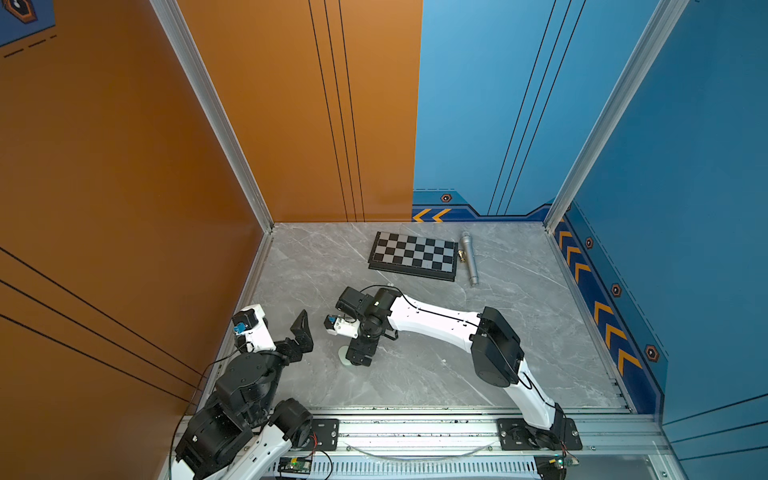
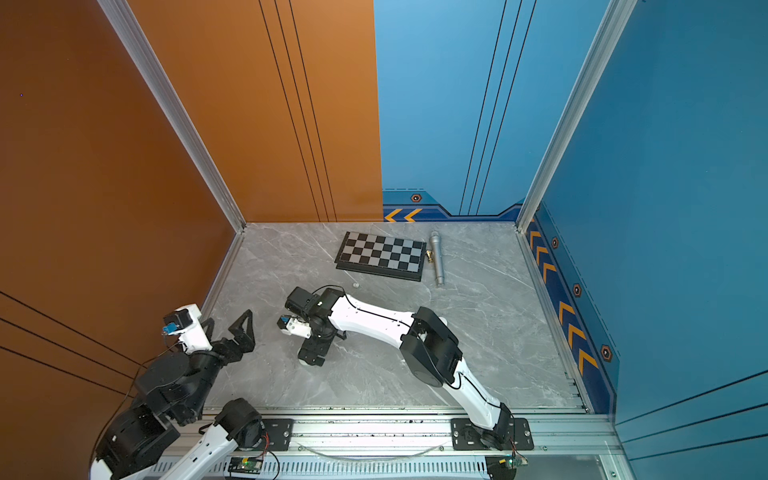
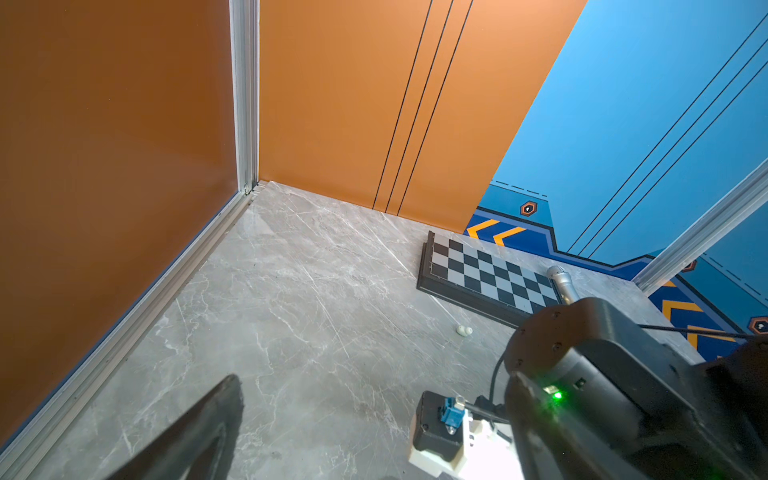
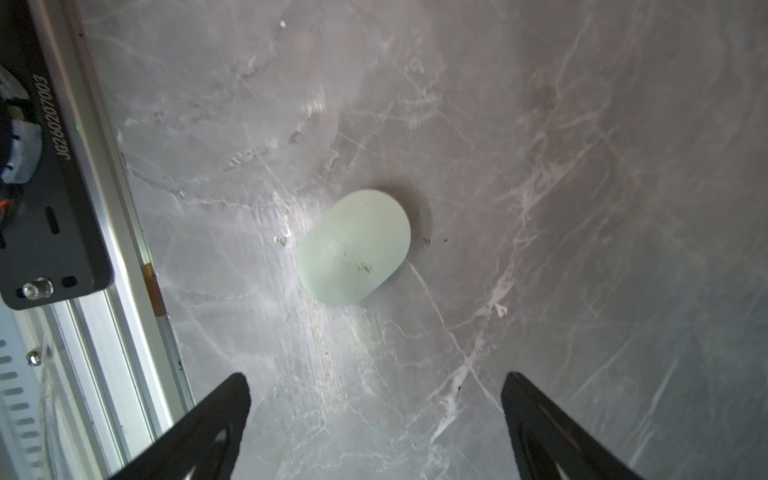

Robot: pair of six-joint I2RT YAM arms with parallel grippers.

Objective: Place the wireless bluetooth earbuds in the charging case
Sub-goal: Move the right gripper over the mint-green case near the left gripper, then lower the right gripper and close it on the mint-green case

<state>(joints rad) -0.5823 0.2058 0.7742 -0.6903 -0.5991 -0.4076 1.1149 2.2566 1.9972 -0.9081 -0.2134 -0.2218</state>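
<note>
The right end effector is set wide, with nothing between its fingers, and is pointed down at the worktop. In the right wrist view, the charging case, a pale mint oval, is seen lying flat on the worktop ahead of the fingers. It is clear of both fingers and roughly centred on the gap. Its long axis is set oblique to the line joining the two fingers. No open well is shown, so the lid is judged shut. One earbud is located on the far side of the right arm, near the chessboard and well apart from the case. The left end effector is likewise spread wide and empty, off to the left. The right arm is judged nearer to both items.
</note>
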